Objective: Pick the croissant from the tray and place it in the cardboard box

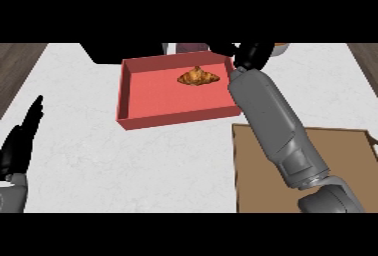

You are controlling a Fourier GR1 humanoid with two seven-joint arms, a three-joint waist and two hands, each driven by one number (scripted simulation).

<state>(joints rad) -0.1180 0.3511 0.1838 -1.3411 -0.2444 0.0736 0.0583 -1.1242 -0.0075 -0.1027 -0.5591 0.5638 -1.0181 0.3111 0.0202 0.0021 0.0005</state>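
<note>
Right hand (251, 54) sits at the far-right corner of the red tray (148, 121), just past the rim. Its fingers are a dark cluster against dark objects behind, so I can't tell if they're spread or curled. Nothing visibly held. The grey forearm runs from the near right diagonally up across the cardboard box (339, 170), covering part of the box's left side.

Croissant (198, 76) lies on the tray floor, far half, right of centre, just left of the right hand and apart from it. So it's in the tray, not in the box.

Left hand (21, 137) rests at the left edge, fingers straight and pointing up, holding nothing.

Risks from this pose:
- Tray wall stands between hand and croissant. A low sideways move could clip the rim and shove the tray, shifting the croissant.
- Croissant is uneven, tapered at the ends. Fingers closing off-centre could roll it or squeeze it out.
- Dark and orange items (277, 49) sit just behind the hand at the far edge. A backswing could knock them.
- Box is near right, under the forearm. The carry path has to lift over the tray wall and the box wall, and a low carry catches either.
</note>
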